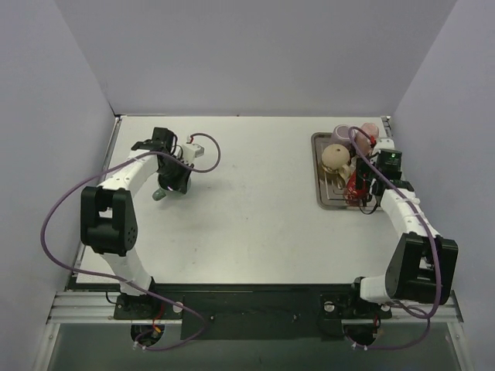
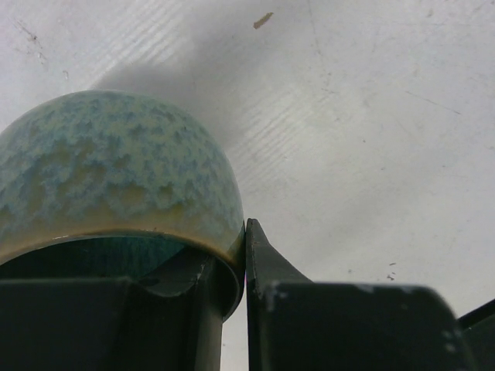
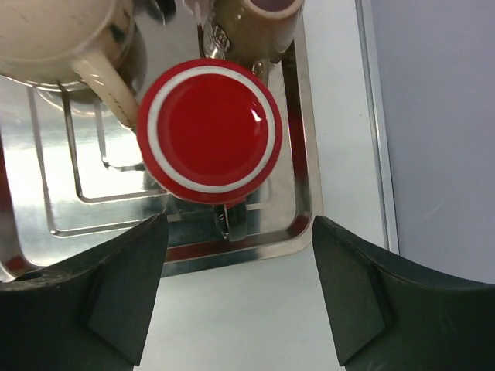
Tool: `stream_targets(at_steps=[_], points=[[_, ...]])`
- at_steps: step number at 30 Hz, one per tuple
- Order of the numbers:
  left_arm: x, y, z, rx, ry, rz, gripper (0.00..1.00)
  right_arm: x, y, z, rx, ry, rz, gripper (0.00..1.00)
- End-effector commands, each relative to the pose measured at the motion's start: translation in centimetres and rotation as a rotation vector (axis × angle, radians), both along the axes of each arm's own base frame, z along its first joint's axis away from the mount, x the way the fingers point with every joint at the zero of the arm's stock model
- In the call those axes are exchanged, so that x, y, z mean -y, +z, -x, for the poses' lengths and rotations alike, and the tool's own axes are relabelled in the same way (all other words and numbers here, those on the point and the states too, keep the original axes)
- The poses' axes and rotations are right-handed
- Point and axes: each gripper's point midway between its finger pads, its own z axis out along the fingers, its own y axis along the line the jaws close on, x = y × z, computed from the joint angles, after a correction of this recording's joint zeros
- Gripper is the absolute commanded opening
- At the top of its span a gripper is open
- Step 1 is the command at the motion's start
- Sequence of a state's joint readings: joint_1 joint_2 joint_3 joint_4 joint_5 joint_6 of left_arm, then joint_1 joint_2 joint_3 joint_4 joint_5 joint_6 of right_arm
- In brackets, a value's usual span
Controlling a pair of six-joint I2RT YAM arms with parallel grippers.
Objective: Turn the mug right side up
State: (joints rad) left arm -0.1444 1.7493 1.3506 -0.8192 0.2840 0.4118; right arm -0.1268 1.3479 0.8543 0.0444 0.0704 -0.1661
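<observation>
Work is on at the left side of the table (image 1: pixel 255 224). The left gripper (image 2: pixel 244 232) is clamped on the rim of the blue-green mug (image 2: pixel 108 170). One finger sits inside the cup and the other presses on the outside, so the wall of the mug is pinched between them. From above, the mug (image 1: pixel 159 194) is down low near the table, just past the left gripper (image 1: pixel 172 184), far from the tray (image 1: pixel 319 166) on the other side. Its round bottom points away from the hand and its open mouth faces the hand, so it looks tipped over, not standing up yet. I cannot tell if it touches the table or hangs just above it. I think this is the turning step: the mug is grabbed and now has to be rolled over. Next, the wrist needs to twist so the open mouth points up, then go down slowly until the bottom sits flat, and only then let go. The grip is only on a thin edge, so a fast twist could make the mug slip. The right gripper (image 3: pixel 238 224) is spread wide and holds nothing. It hangs over the tray, above a red mug (image 3: pixel 209 127) with a white ring, next to a cream mug (image 3: pixel 54 39). It seems to have no part in this step.
</observation>
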Motion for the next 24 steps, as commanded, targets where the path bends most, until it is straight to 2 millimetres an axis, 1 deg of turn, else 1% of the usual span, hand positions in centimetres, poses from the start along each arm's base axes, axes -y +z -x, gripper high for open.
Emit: stream_targets(at_steps=[1, 2, 3, 4, 5, 6, 7, 8, 9, 10, 11, 12, 13, 14, 15, 16, 17, 18, 19, 20, 21, 22, 23, 24], points=[[-0.7, 1.9, -4.3, 0.122, -0.1, -0.02, 0.0, 1.8, -0.8, -0.6, -0.014, 0.087, -0.016, 0.69], [-0.8, 1.5, -4.1, 0.093, -0.102, -0.017, 0.0, 2.1, -1.7, -0.5, -0.043, 0.092, -0.024, 0.68], [-0.7, 1.1, -4.6, 0.08, -0.106, 0.003, 0.01, 2.7, -2.1, -0.5, -0.052, 0.091, -0.028, 0.66], [-0.8, 1.0, -4.3, 0.054, -0.11, 0.013, 0.07, 3.0, -2.7, -0.6, -0.067, 0.094, -0.043, 0.64], [-0.9, 0.7, -4.3, 0.027, -0.105, 0.033, 0.17, 3.0, -3.8, -0.6, -0.088, 0.116, -0.072, 0.62], [-0.8, 0.6, -4.4, 0.019, -0.109, 0.046, 0.24, 3.0, -4.0, -0.8, -0.094, 0.13, -0.082, 0.62], [-0.9, 0.5, -4.4, 0.006, -0.104, 0.058, 0.35, 2.5, -5.2, -0.7, -0.127, 0.166, -0.111, 0.59], [-0.9, 0.6, -4.4, 0.005, -0.109, 0.065, 0.38, 2.4, -5.3, -0.9, -0.139, 0.188, -0.114, 0.58], [-1.0, 0.7, -4.3, 0.005, -0.11, 0.077, 0.44, 2.1, -6.3, -0.8, -0.176, 0.218, -0.126, 0.55], [-1.0, 1.2, -4.3, 0.017, -0.112, 0.083, 0.5, 2.0, -6.5, -0.7, -0.2, 0.225, -0.134, 0.53], [-1.0, 1.3, -4.0, 0.015, -0.114, 0.09, 0.52, 2.3, -7.3, -0.5, -0.236, 0.213, -0.136, 0.51], [-1.0, 1.9, -3.9, 0.032, -0.12, 0.09, 0.59, 2.7, -7.0, -1.1, -0.232, 0.2, -0.127, 0.51], [-0.9, 2.2, -3.6, 0.036, -0.122, 0.093, 0.62, 2.9, -7.4, -1.1, -0.244, 0.188, -0.128, 0.5], [-0.9, 3.1, -3.5, 0.054, -0.126, 0.097, 0.63, 3.1, -7.2, -1.5, -0.238, 0.19, -0.125, 0.5], [-0.6, 3.6, -3.0, 0.053, -0.133, 0.114, 0.63, 3.0, -7.6, -1.7, -0.243, 0.199, -0.127, 0.5], [-0.4, 4.8, -2.7, 0.08, -0.139, 0.123, 0.63, 3.0, -7.3, -2.0, -0.237, 0.209, -0.125, 0.5], [-0.1, 5.2, -2.3, 0.08, -0.146, 0.143, 0.63, 2.6, -7.7, -2.1, -0.241, 0.229, -0.14, 0.45], [0.1, 6.4, -2.0, 0.108, -0.146, 0.158, 0.63, 2.6, -7.7, -2.3, -0.238, 0.235, -0.143, 0.41], [0.5, 6.8, -1.7, 0.113, -0.148, 0.179, 0.63, 2.4, -8.0, -2.3, -0.246, 0.239, -0.147, 0.27], [0.7, 7.9, -1.4, 0.134, -0.145, 0.193, 0.63, 2.6, -8.1, -2.3, -0.248, 0.231, -0.148, 0.22], [1.2, 8.5, -1.1, 0.14, -0.148, 0.221, 0.63, 2.7, -8.3, -2.3, -0.255, 0.226, -0.149, 0.11], [1.5, 9.6, -0.7, 0.161, -0.151, 0.246, 0.63, 2.8, -8.3, -2.3, -0.257, 0.223, -0.144, 0.08], [1.8, 10.2, -0.4, 0.169, -0.155, 0.26, 0.63, 2.8, -8.1, -2.2, -0.249, 0.223, -0.138, 0.02], [2.2, 11.1, 0.1, 0.182, -0.162, 0.286, 0.63, 2.9, -8.0, -2.2, -0.243, 0.219, -0.133, 0.0]])
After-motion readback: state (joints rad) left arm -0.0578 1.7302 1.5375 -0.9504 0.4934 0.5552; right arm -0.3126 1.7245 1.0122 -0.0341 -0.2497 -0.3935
